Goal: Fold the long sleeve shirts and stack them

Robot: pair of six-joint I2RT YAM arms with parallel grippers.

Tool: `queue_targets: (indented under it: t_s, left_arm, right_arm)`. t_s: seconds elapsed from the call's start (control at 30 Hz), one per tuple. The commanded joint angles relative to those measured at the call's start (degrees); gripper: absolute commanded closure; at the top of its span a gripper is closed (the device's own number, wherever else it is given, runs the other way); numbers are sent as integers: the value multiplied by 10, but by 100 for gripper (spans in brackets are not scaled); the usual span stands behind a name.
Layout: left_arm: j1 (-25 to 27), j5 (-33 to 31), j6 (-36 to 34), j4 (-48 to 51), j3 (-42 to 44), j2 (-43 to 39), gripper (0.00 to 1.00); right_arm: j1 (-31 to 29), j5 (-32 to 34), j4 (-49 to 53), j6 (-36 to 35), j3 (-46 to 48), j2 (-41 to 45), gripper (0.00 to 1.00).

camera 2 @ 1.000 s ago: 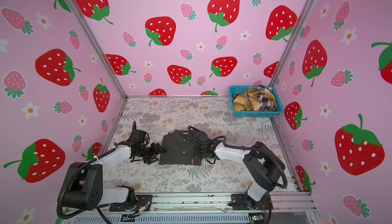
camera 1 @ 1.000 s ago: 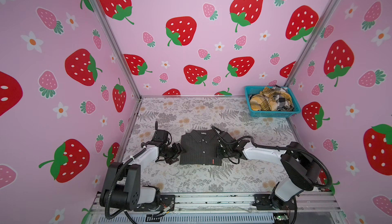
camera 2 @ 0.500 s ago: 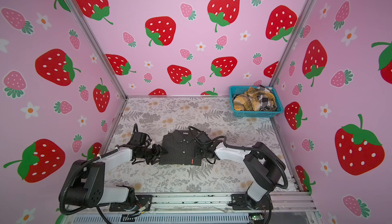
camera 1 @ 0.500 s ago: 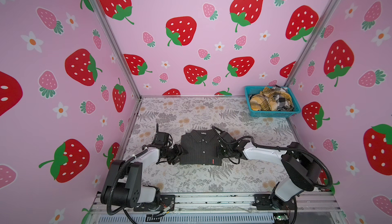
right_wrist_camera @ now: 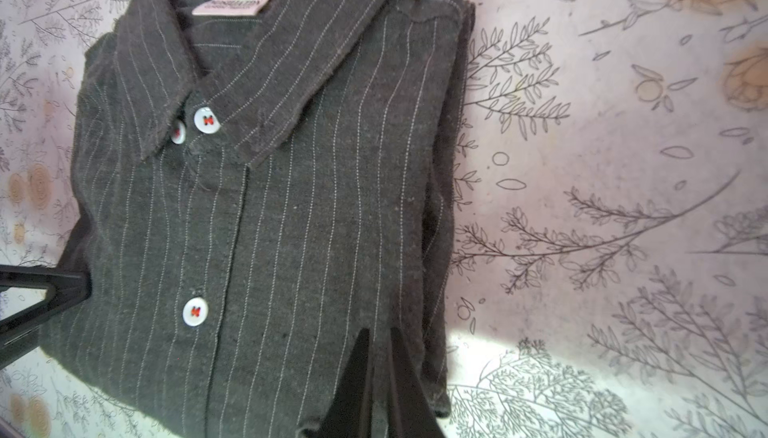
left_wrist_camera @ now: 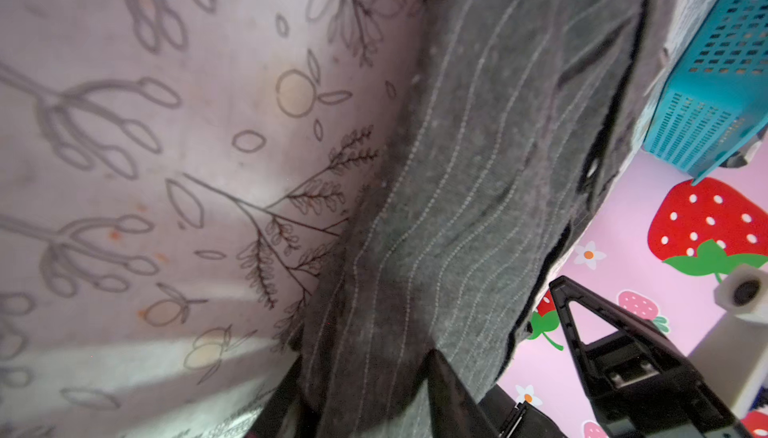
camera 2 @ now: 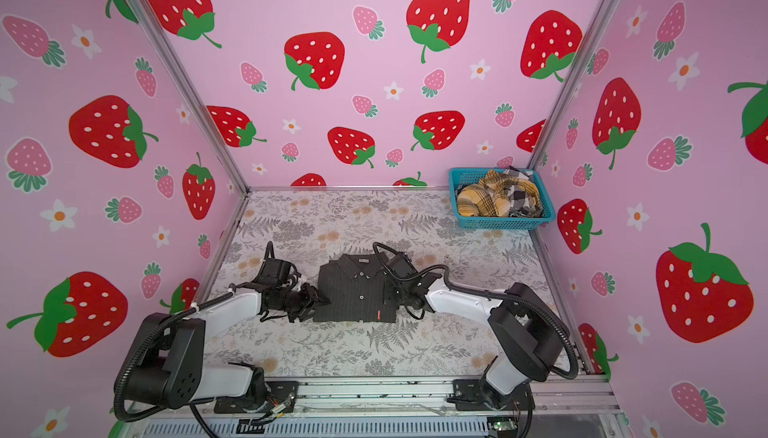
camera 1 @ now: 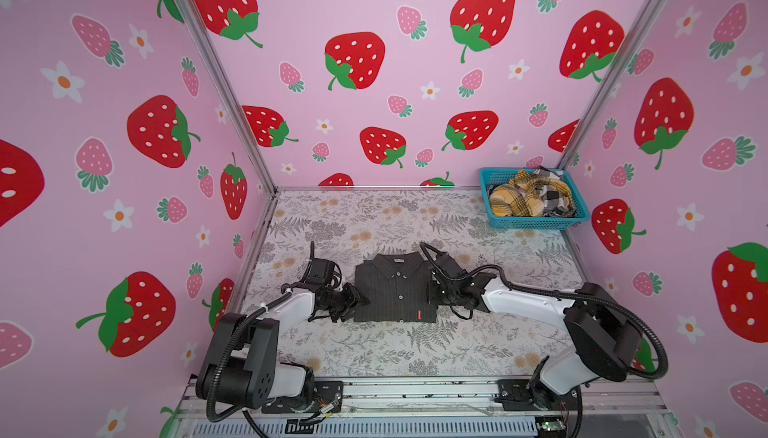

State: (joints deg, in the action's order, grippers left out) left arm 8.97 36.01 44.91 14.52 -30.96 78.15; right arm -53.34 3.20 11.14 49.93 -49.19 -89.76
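While the left gripper point(camera 1: 360, 299) stood half-open astride the left edge of the charcoal pinstriped shirt point(camera 1: 395, 290), the right gripper point(right_wrist_camera: 380, 336) pinched its right edge; any lift would need matched grips. Folded square, collar up and buttoned, the shirt lay mid-worktop point(camera 1: 374, 357), with plaid shirts point(camera 1: 519, 199) in the far-right corner basket point(camera 1: 536, 222).
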Motion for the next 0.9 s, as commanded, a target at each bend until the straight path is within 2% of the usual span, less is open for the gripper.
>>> queue_targets:
  t_s: [0.0,0.33,0.87]
  left_arm:
    - [6,3,-1,13,-6,-17,48]
    - [15,5,5,13,-20,9,63]
    - [31,-9,15,4,-35,24,71]
  right_arm:
    - [2,12,7,15,12,7,88]
    - [4,10,11,17,12,11,88]
    - [7,2,23,16,17,-8,88]
